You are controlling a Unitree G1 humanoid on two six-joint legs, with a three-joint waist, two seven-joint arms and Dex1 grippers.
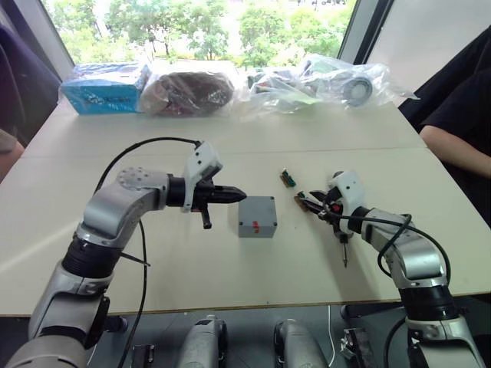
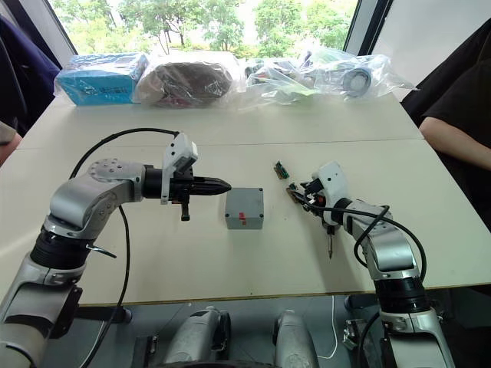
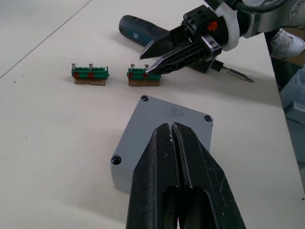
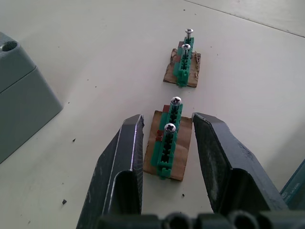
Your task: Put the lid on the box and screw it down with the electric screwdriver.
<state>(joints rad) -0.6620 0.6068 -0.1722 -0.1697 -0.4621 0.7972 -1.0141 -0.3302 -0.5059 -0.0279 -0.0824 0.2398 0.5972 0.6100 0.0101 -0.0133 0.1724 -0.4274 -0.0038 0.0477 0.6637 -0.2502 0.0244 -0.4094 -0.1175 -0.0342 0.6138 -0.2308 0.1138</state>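
The grey box (image 1: pixel 257 222) stands mid-table with the lid (image 3: pixel 145 119) resting on top of it, screw holes at its corners. My left gripper (image 1: pixel 234 194) is shut and empty, its tips just left of the box and a little above the lid's edge. My right gripper (image 4: pixel 167 138) is open, its fingers (image 4: pixel 126 152) either side of a small green piece (image 4: pixel 166 145) that holds two upright screws. The electric screwdriver (image 1: pixel 343 247) lies on the table under my right wrist, its bit pointing to the near edge.
A second green piece with screws (image 1: pixel 287 178) lies just beyond the first. Plastic bags (image 1: pixel 322 84) and a blue pack (image 1: pixel 103 88) line the table's far edge. A person's arm (image 1: pixel 460 149) rests at the right edge.
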